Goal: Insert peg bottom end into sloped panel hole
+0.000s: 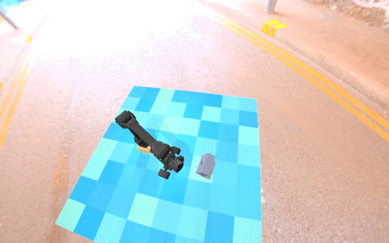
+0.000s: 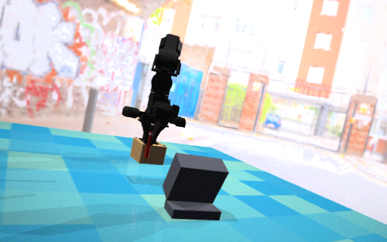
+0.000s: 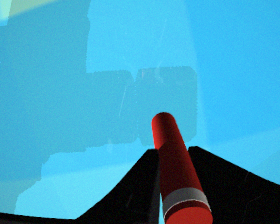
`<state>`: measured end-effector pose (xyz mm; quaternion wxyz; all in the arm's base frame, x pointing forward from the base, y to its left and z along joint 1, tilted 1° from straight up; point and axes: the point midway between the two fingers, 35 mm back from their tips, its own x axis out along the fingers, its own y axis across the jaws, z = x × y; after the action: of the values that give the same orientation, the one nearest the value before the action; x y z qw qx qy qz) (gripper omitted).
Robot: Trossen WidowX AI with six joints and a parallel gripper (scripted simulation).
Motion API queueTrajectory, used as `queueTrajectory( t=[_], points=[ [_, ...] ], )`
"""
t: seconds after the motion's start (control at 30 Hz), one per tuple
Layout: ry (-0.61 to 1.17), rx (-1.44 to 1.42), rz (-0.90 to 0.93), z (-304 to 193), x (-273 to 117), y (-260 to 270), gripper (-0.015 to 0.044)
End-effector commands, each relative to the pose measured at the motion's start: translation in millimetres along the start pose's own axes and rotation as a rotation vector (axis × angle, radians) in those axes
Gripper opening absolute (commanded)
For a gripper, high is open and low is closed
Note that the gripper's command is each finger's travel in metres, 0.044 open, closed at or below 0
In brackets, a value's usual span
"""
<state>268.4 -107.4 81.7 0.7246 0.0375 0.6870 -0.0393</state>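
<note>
A slim round red peg [image 2: 147, 151] [image 3: 177, 167] with a pale grey band near its top is held between the two black fingers of my gripper [image 2: 149, 142] [image 3: 172, 157], which is shut on it. The peg is nearly upright, and its lower end is off the table. The grey sloped panel [image 1: 208, 164] [image 2: 198, 185] stands to the right of the gripper in the top and exterior views, apart from the peg. Its small dark hole [image 1: 201, 162] shows on the face toward the arm in the top view. The exterior view shows only the panel's back. The top view hides the peg and fingertips.
A tan block [image 1: 144, 149] [image 2: 157, 155] sits beside the arm's base end, behind the gripper in the exterior view. The table top [image 1: 168, 219] [image 2: 104, 211] is a blue and pale green checkered surface with a slanting right edge.
</note>
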Motion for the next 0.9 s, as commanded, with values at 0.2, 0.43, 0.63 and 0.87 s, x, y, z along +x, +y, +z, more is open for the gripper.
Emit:
queueTrajectory(
  t=[0.2,0.43,0.63,0.87],
  points=[
    [-0.057,-0.001,-0.011,3,3,4,0.0],
    [-0.096,-0.002,-0.021,7,6,7,0.0],
    [-0.13,-0.002,-0.028,9,8,9,0.0],
    [-0.17,-0.002,-0.036,12,10,11,0.0]
  ],
)
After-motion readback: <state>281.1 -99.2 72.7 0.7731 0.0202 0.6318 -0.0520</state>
